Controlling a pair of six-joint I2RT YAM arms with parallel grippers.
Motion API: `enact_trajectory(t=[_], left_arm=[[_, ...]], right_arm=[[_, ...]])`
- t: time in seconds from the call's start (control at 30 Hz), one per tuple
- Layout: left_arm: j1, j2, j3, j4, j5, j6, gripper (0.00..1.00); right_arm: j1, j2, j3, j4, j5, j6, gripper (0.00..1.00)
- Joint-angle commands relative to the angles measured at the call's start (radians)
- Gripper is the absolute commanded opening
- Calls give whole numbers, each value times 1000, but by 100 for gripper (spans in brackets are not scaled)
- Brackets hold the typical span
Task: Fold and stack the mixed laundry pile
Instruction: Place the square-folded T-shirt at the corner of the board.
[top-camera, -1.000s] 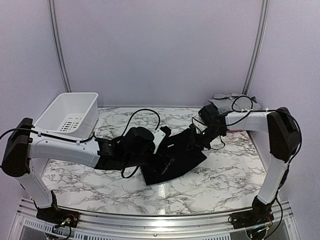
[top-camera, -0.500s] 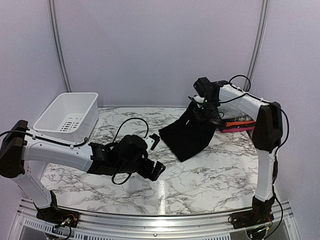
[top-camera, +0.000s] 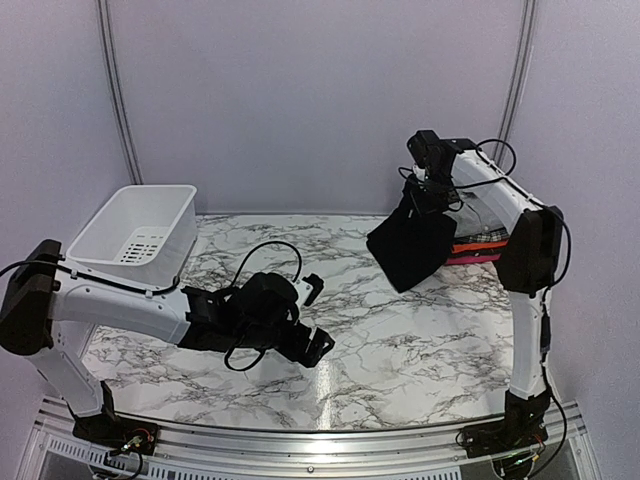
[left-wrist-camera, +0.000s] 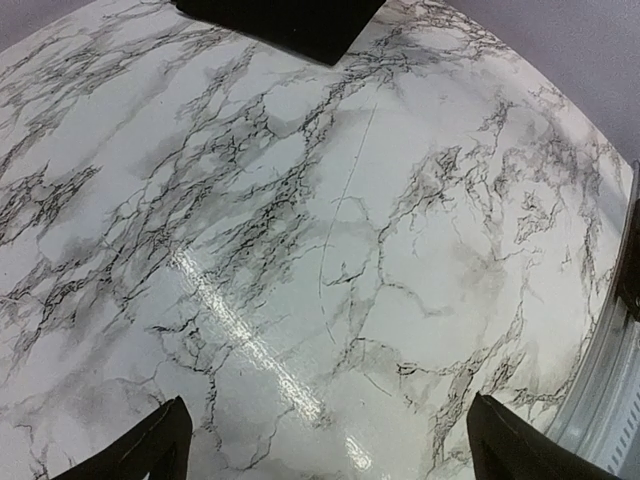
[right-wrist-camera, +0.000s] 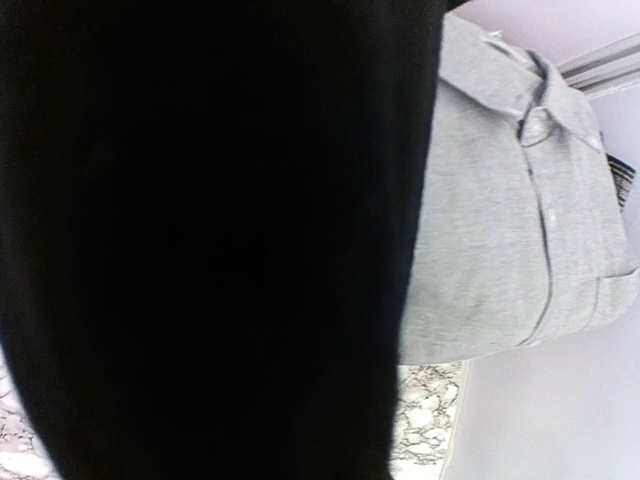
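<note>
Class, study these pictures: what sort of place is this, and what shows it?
Probably a robot test booth, not a home: plain walls enclose a marble-patterned table, two arms are bolted to its near rail, and a basket, a black cloth and stacked clothes are in view.

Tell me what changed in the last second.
The right end effector lifted the black cloth off the table and carried it up toward the far-right stack, where it hangs. The left end effector drew back slightly, open. The basket stayed put.
</note>
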Motion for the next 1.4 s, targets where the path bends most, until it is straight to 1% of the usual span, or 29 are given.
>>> enact_trajectory(t=[0.0,0.07,0.43,0.6,0.77,0.9,0.97,1.1,1.17,1.27,1.37], left_arm=[[3,25,35,-26,27,20,99],[3,31,42,-31,32,26,99],[3,15,17,-36,36,16,99],[3,16,9,-35,40,6,99],[3,41,25,-36,42,7,99],[3,61,49,-72,34,14,99],[7,71,63,-81,32,18,99],[23,105,99,-100,43,23,99],[34,122,116,-112,58,25,99],[45,139,136,-128,71,27,99],[58,144,142,-137,76,18,99]], right_arm=[[-9,-88,58,10,30,-34,0],[-8,-107,63,22,8,-48,0],[-12,-152,138,26,10,-49,0],[-45,-155,198,35,3,-49,0],[-136,-111,240,47,-61,-49,0],[-251,-66,249,72,-133,-49,0],[-313,-40,277,93,-181,-49,0],[-430,33,282,172,-296,-68,0],[-476,89,302,186,-368,-75,3],[-519,150,329,206,-394,-74,0],[-554,174,331,241,-388,-66,0]])
